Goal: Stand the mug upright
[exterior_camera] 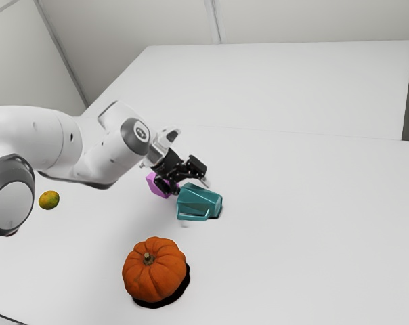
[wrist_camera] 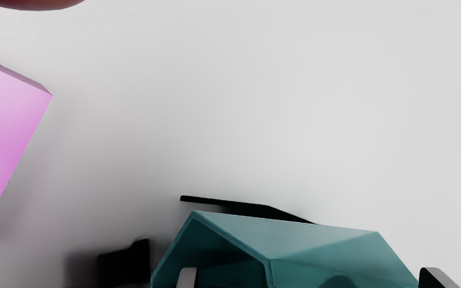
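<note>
plainly, a smooth white tabletop [exterior_camera: 306,223] spreads below pale, flat walls [exterior_camera: 313,20]. the teal, faceted mug [exterior_camera: 200,200] lies on its side on it, farther off than the ribbed orange pumpkin [exterior_camera: 154,271], near a flat-faced pink block [exterior_camera: 156,187]. the claw [exterior_camera: 191,187] is at the mug, fingers apart.

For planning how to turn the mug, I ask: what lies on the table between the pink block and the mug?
Dark shadows on the tabletop lie between the pink block and the mug, in the wrist view.
</note>
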Controlling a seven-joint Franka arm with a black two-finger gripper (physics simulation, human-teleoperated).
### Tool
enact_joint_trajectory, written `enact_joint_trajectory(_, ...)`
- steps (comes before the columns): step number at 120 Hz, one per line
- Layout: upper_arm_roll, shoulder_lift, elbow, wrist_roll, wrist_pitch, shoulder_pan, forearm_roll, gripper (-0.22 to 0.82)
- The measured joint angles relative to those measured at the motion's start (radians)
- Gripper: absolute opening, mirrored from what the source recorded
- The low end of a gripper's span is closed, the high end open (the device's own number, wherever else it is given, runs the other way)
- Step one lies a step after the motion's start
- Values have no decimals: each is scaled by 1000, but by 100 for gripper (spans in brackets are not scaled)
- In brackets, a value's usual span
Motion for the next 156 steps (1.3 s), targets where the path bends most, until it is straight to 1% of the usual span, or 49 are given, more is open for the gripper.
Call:
enact_joint_trajectory(12,0,-1,-6,17,3,0,-19,60)
enact_joint_trajectory(20,0,-3,-6,27,4,0,-25,57)
enact_joint_trajectory(36,0,-7,-27,53,6,-1,-76,47)
enact_joint_trajectory(55,0,-15,-36,88,8,-2,-114,32)
enact_joint_trajectory(78,0,-26,-37,118,11,-2,-122,20)
enact_joint_trajectory(123,-10,-60,-34,158,13,-14,-136,-9)
enact_joint_trajectory(134,-16,-68,-32,163,14,-17,-143,-13)
enact_joint_trajectory(156,-33,-92,-29,172,22,-23,-150,-16)
